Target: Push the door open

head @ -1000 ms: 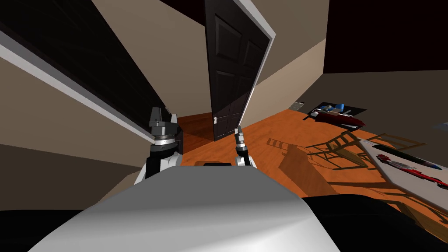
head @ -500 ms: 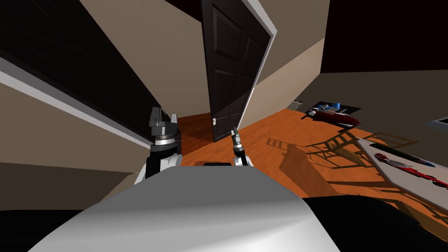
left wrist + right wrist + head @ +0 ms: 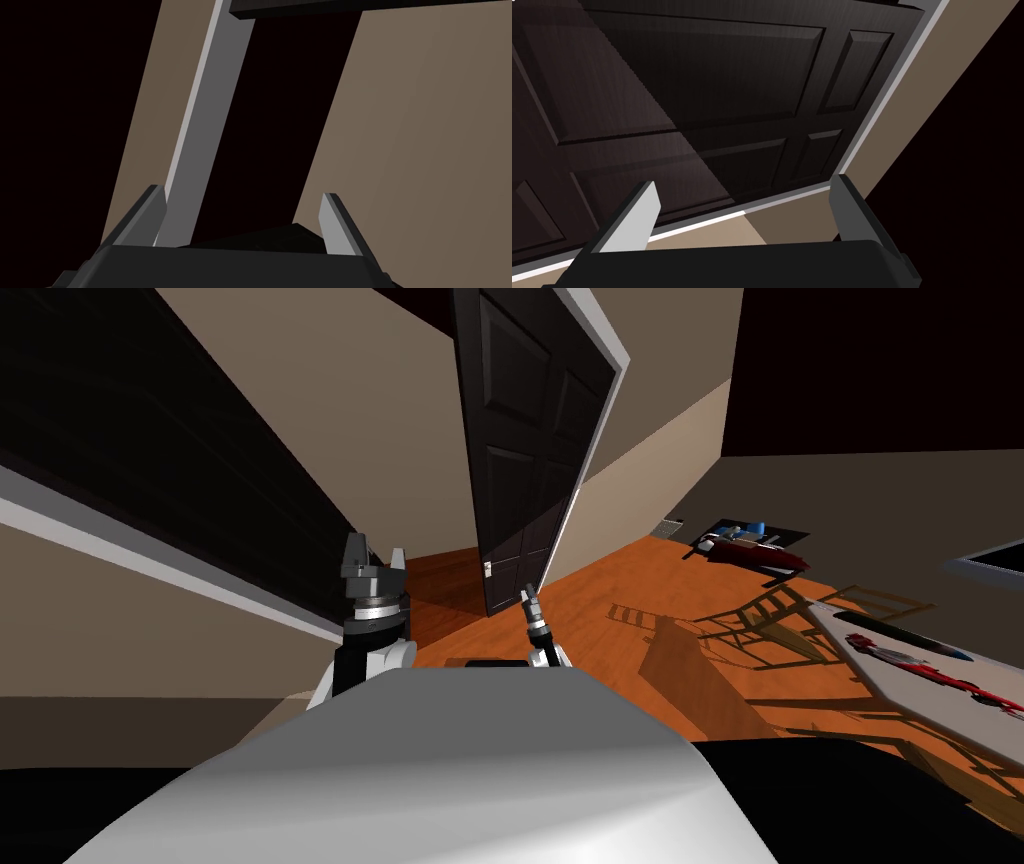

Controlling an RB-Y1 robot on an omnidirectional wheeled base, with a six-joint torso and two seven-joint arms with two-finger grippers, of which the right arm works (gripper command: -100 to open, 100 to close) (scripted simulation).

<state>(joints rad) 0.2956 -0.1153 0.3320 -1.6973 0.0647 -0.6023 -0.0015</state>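
From the head view, the dark panelled door (image 3: 520, 438) stands ajar in its pale frame (image 3: 600, 348) straight ahead, with a small light latch (image 3: 488, 570) low on its free edge and a strip of orange wooden floor (image 3: 620, 588) showing past that edge. The left gripper (image 3: 372, 560) is raised beside the wall, well off to the left of the door. The right gripper (image 3: 527, 594) points at the foot of the door, near it. I cannot tell whether it touches. Off to the right are wooden chairs (image 3: 760, 613) and a pale surface (image 3: 940, 708) carrying a red toy car (image 3: 915, 666).

In the left wrist view, the jaws stand wide with nothing between them.

In the right wrist view, the jaws are likewise wide and empty. They face the door's recessed panels, and the frame runs along its edge.
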